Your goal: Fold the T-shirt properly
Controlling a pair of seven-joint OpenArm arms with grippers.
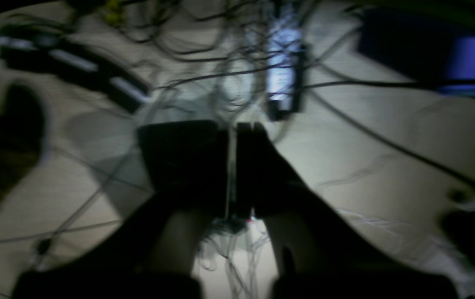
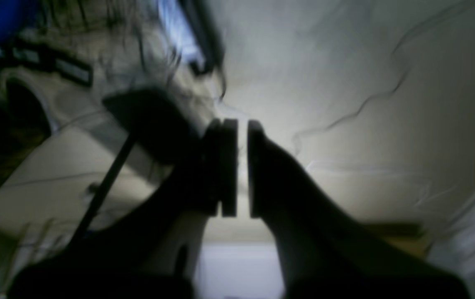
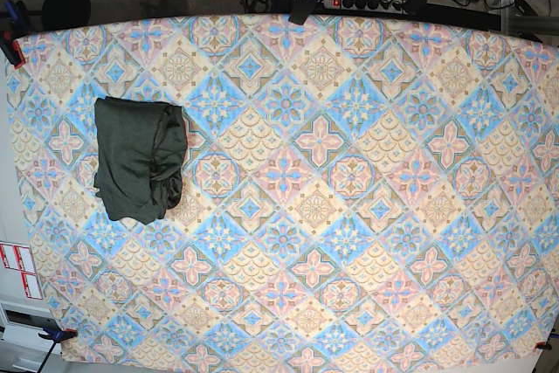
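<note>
On the patterned desk, toward its left edge: the T-shirt, folded into a compact dark-green bundle. Well away from that desk, both arms raised; left gripper jaws clenched, right gripper jaws nearly together, grasping nothing.

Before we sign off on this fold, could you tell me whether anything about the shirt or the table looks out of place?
The T-shirt lies in a rumpled bundle near one end of the patterned tablecloth, with uneven edges and a loose fold bulging along one side, not a flat rectangle. Parts of both arms show at the top edge of the base view.
</note>
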